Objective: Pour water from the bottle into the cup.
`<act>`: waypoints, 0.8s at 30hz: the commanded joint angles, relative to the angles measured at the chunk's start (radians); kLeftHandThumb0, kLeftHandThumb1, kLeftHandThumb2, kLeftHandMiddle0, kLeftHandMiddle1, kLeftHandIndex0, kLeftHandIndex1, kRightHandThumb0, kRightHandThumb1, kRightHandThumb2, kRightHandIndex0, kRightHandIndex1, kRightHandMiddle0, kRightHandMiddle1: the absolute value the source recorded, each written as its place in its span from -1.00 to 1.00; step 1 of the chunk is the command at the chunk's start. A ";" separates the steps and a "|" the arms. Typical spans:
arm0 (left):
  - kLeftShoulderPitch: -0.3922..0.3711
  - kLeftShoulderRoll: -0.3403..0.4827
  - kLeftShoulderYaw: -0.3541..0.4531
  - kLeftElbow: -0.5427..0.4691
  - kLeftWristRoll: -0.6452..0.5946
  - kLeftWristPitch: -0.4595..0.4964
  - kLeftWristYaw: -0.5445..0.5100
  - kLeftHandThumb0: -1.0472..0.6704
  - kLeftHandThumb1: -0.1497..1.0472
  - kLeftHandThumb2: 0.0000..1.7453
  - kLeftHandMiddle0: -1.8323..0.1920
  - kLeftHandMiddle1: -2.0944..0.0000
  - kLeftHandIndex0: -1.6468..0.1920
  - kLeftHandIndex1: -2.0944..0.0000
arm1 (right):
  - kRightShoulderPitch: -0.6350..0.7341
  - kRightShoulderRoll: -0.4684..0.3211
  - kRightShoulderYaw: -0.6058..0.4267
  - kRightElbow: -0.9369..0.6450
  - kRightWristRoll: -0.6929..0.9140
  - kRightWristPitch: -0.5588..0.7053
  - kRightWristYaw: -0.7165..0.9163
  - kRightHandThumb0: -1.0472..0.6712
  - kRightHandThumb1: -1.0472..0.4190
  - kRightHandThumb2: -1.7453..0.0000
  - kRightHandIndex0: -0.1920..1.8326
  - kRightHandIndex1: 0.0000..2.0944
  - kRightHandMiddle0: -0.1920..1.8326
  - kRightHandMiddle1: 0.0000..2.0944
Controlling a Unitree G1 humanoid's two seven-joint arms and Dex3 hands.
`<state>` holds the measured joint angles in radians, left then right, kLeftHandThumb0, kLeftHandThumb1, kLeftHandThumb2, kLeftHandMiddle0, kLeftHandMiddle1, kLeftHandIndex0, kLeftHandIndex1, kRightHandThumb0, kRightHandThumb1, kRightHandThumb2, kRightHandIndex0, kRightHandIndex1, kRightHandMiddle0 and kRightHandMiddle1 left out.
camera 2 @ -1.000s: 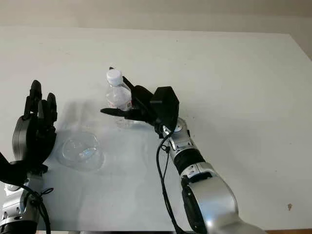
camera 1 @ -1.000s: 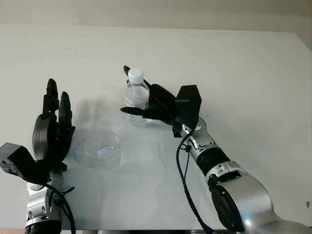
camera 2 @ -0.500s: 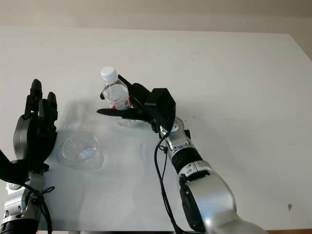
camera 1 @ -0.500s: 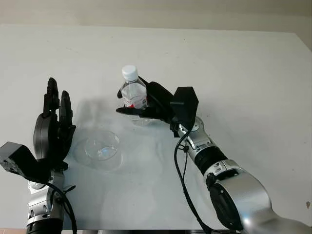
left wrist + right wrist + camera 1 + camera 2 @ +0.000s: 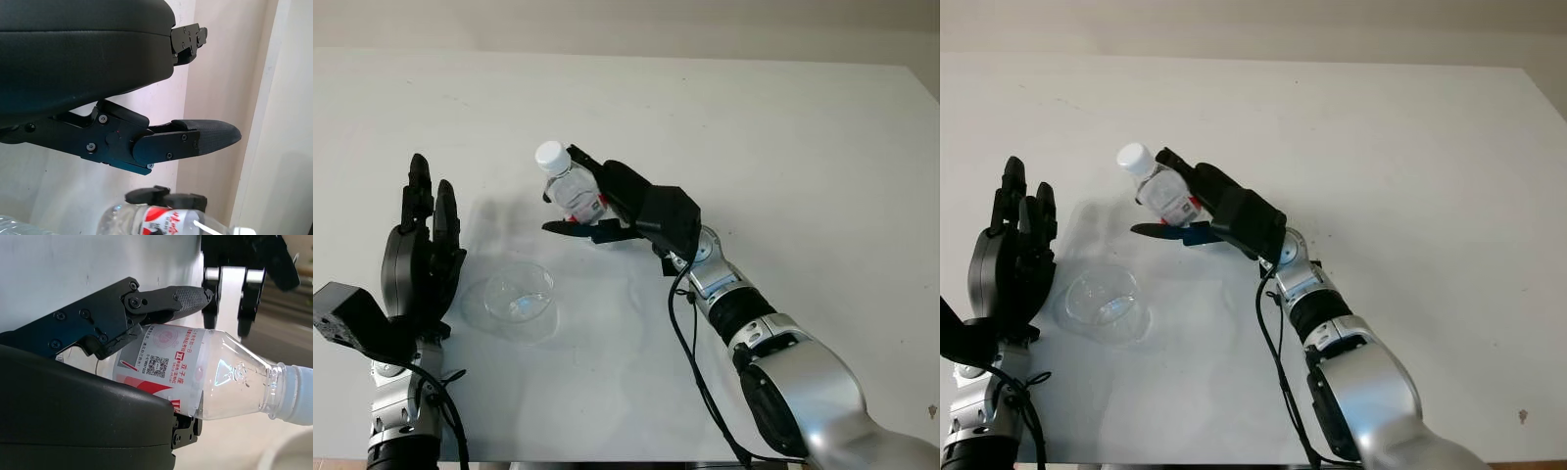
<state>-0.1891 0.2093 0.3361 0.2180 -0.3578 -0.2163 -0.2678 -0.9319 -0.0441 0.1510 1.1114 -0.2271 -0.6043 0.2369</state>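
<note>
While the right robot hand clamps its black fingers around the labelled middle of the small clear plastic water bottle with a white cap, the bottle hangs tilted above the white table, cap leaning toward the clear, round plastic cup standing near the open left robot hand. Such thin plastic probably flexes under squeeze and feels light and slick, so the mid-body hold over the label seems safest. The cap looks on, which would block pouring.
</note>
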 commanded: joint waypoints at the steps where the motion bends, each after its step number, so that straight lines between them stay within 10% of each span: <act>1: 0.016 0.000 0.005 0.004 -0.007 0.007 -0.005 -0.65 1.00 -0.45 0.95 0.95 0.94 0.95 | -0.030 -0.026 0.022 -0.026 -0.046 -0.044 -0.066 -0.21 -1.00 0.30 1.00 1.00 0.98 1.00; 10: 0.006 -0.001 0.000 0.003 0.003 0.012 0.002 -0.66 1.00 -0.47 0.94 0.95 0.94 0.94 | -0.142 -0.152 0.164 -0.097 -0.331 -0.224 -0.335 -0.20 -1.00 0.57 0.55 1.00 0.25 1.00; 24: -0.020 -0.011 -0.010 0.009 0.008 0.007 0.010 -0.65 1.00 -0.49 0.93 0.94 0.92 0.94 | -0.271 -0.224 0.434 -0.096 -0.748 -0.244 -0.835 -0.35 -1.00 0.79 0.35 1.00 0.11 1.00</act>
<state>-0.2135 0.2087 0.3310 0.2173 -0.3553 -0.2060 -0.2601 -1.1660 -0.2582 0.5690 1.0262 -0.9577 -0.8478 -0.5661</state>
